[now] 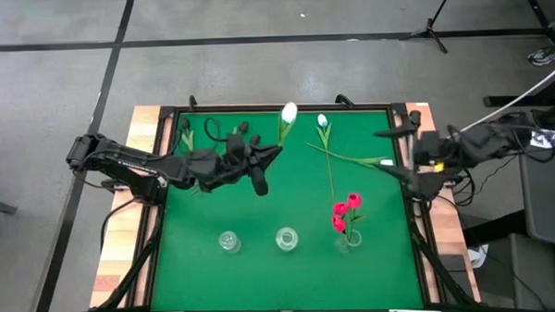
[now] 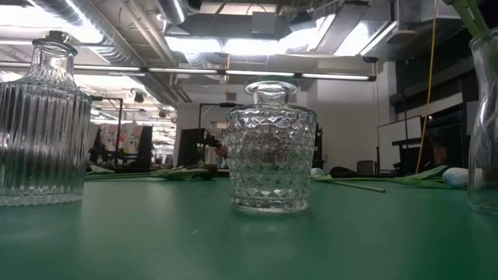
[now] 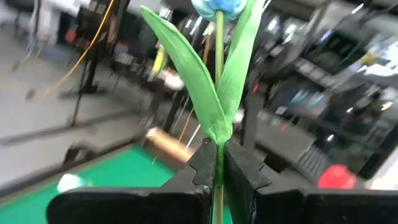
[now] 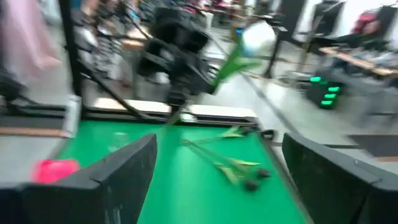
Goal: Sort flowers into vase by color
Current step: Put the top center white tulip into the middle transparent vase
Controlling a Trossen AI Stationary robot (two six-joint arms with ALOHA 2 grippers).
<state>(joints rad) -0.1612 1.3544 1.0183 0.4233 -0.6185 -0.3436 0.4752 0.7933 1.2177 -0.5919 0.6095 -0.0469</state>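
My left gripper (image 1: 276, 154) is over the far middle of the green table (image 1: 261, 212), shut on a white tulip (image 1: 289, 112) that is held in the air. In the left wrist view its two green leaves (image 3: 205, 87) rise above the fingers. My right gripper (image 1: 396, 154) hangs open and empty at the table's right edge. Red flowers (image 1: 346, 212) stand with their stems in the right glass vase (image 1: 350, 239). The middle vase (image 1: 287, 239) and the left vase (image 1: 229, 241) show nothing inside. A second white flower (image 1: 323, 122) and dark-headed flowers (image 1: 186, 136) lie flat on the far part of the table. My left gripper pinches the tulip's thin stem (image 3: 219, 155) between its two fingers, just under the point where the leaves branch off. The fingers point level toward the table's right and lie across the stem. The flower is clear of the table, head (image 3: 214, 6) up, with a stretch of stem below the fingers.
Another green stem (image 1: 352, 158) lies slantwise near the right gripper. The three vases stand in a row near the front edge, the ribbed vase (image 2: 43, 124), the diamond-cut vase (image 2: 271, 148) and the third vase (image 2: 484, 124). A raised black frame (image 1: 163, 178) borders the table.
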